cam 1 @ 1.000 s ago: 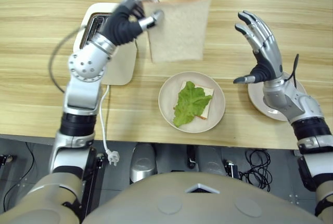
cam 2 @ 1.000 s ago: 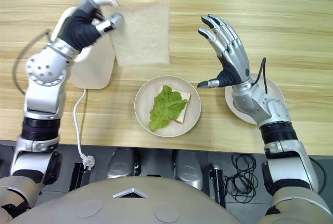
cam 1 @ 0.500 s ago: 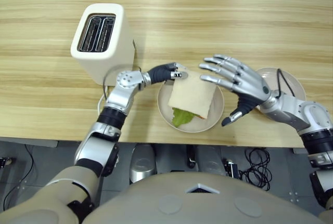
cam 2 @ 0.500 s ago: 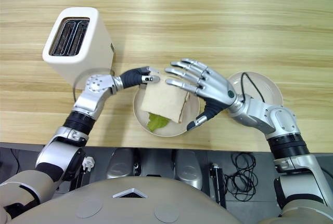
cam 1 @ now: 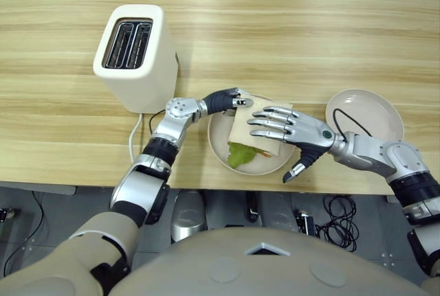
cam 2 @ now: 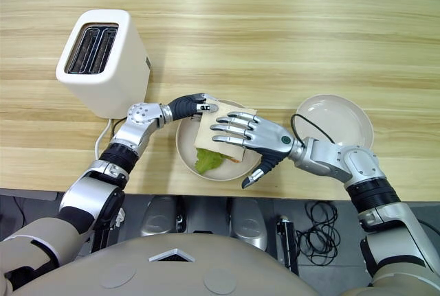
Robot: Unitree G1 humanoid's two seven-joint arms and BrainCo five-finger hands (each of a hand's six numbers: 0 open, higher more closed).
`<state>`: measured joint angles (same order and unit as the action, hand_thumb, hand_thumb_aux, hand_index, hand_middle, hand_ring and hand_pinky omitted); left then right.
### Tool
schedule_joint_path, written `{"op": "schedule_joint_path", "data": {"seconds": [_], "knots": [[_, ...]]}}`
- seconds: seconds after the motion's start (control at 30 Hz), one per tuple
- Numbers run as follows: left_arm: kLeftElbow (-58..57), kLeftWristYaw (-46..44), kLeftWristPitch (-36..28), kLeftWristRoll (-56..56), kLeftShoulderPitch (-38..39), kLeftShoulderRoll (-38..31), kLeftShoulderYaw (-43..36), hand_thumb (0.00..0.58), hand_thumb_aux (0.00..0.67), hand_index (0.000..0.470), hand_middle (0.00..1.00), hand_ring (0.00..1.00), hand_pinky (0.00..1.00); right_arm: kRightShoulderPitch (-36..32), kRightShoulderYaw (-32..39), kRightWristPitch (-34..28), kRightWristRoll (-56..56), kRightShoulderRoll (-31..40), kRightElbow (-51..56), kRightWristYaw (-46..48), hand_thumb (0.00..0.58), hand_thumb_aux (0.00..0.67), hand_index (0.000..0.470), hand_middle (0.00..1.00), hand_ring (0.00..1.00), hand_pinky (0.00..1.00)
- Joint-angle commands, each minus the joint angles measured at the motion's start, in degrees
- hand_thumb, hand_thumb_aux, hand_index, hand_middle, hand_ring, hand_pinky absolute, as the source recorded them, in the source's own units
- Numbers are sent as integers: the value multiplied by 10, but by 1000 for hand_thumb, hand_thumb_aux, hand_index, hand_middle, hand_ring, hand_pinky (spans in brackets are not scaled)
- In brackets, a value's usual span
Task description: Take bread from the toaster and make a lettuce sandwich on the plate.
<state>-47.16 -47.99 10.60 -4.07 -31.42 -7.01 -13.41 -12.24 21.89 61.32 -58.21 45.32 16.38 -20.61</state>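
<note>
Left robot hand (cam 1: 223, 100) pinches the bread slice (cam 1: 238, 130) by its corner on the plate (cam 1: 216, 141); right robot hand (cam 1: 302, 134), fingers spread wide, lies flat over it, lettuce (cam 1: 238, 154) peeking out.

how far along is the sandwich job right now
Done: the toaster slots look empty, and lettuce sits on the plate. In hand: the left hand pinches the top slice laid over it, the right hand spread flat above. Left: release and pull both hands away.
</note>
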Motion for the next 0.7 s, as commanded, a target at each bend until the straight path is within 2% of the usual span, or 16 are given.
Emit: {"op": "schedule_joint_path", "data": {"seconds": [0.03,0.33,0.53,0.67,0.7], "knots": [[-4,-3,10,12,-9,5,0,580,670,460,1000,1000,1000,-4,18,-3,10,4,23,41,0,0,0,0,0,0],[-16,18,30,44,-15,8,1,580,670,460,1000,1000,1000,-7,45,-31,60,11,83,161,0,0,0,0,0,0],[-38,58,52,65,-27,22,7,580,670,460,1000,1000,1000,5,66,-106,128,24,113,329,0,0,0,0,0,0],[-37,83,70,77,-33,26,9,580,670,460,1000,1000,1000,11,64,-131,156,28,113,370,0,0,0,0,0,0],[-34,91,75,82,-35,26,8,574,602,413,1000,1000,1000,14,63,-133,161,30,111,373,0,0,0,0,0,0]]}}
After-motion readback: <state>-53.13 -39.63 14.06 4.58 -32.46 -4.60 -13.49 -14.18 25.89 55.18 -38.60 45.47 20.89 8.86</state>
